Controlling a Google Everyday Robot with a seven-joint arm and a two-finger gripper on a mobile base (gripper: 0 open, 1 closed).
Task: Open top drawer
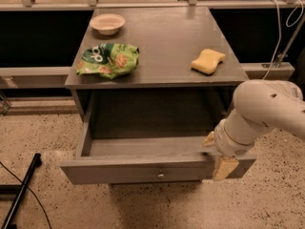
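Dim, warm light falls from above: the cabinet top shows a soft sheen, the top drawer lies shadowed inside, and my gripper, lower right, open over its front, glows pale.
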